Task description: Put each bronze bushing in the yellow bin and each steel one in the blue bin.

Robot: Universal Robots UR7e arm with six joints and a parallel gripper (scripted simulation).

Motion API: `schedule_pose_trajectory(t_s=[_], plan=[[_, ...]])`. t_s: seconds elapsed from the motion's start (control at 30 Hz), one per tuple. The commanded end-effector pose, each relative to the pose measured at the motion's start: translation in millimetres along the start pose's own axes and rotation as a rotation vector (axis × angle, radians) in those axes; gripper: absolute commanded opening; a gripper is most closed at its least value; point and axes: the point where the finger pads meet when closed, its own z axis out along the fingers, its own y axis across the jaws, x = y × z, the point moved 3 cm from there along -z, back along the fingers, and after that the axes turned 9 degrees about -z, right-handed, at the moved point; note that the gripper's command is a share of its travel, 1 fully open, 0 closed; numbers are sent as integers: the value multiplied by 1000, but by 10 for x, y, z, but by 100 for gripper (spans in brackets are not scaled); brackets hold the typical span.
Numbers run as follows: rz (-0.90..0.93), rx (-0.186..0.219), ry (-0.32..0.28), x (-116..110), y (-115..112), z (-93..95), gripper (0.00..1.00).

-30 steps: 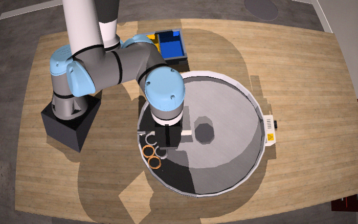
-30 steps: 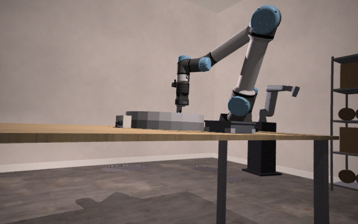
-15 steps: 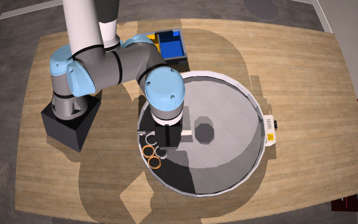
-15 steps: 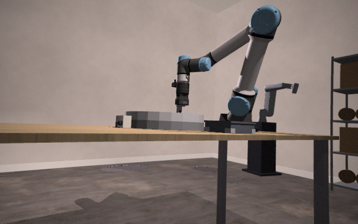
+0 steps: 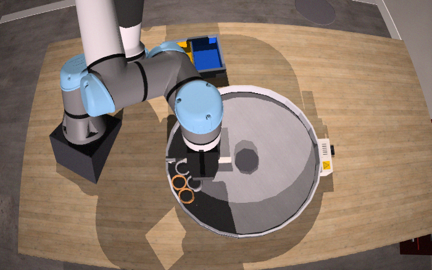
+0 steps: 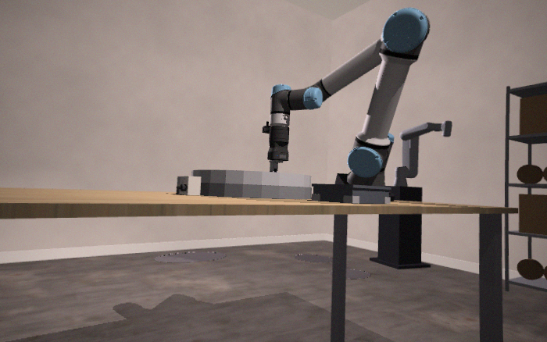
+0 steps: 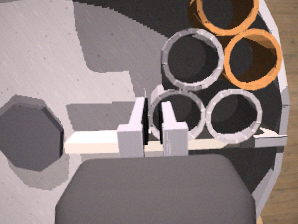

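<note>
Wood grain runs along the bench (image 5: 357, 95) (image 6: 241, 208) under the round turntable (image 5: 273, 95) (image 6: 250, 189) (image 7: 100, 55). The pincer (image 5: 202, 165) (image 6: 273, 166) (image 7: 153, 111) points straight down over it, its fingers slightly apart around one side of a steel bushing (image 7: 202, 116); whether they grip it, I cannot tell. Beside that sleeve sit another steel one (image 5: 176, 167) (image 7: 259, 116) and a third (image 5: 194, 190) (image 7: 164, 59), with two bronze bushings, one (image 5: 172, 182) (image 7: 228, 61) near the rim and its mate (image 5: 186, 202) (image 7: 227, 33) (all upright). The yellow bin (image 5: 182, 44), partly hidden by the arm, adjoins the blue bin (image 5: 207, 58).

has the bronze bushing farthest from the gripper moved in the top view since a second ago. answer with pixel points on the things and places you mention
No, no visible shift: that bronze bushing (image 5: 179, 195) (image 7: 226, 33) lies as before relative to the white box (image 5: 324, 154) (image 6: 193, 185) beside the turntable's rim (image 5: 313, 130).
</note>
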Motion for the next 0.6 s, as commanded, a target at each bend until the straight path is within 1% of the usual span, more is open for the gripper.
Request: schedule_pose_trajectory(t_s=[0.0,0.57], plan=[[0,0,-1,6,-3,-34,0],[1,-1,-4,7,-3,-64,0]])
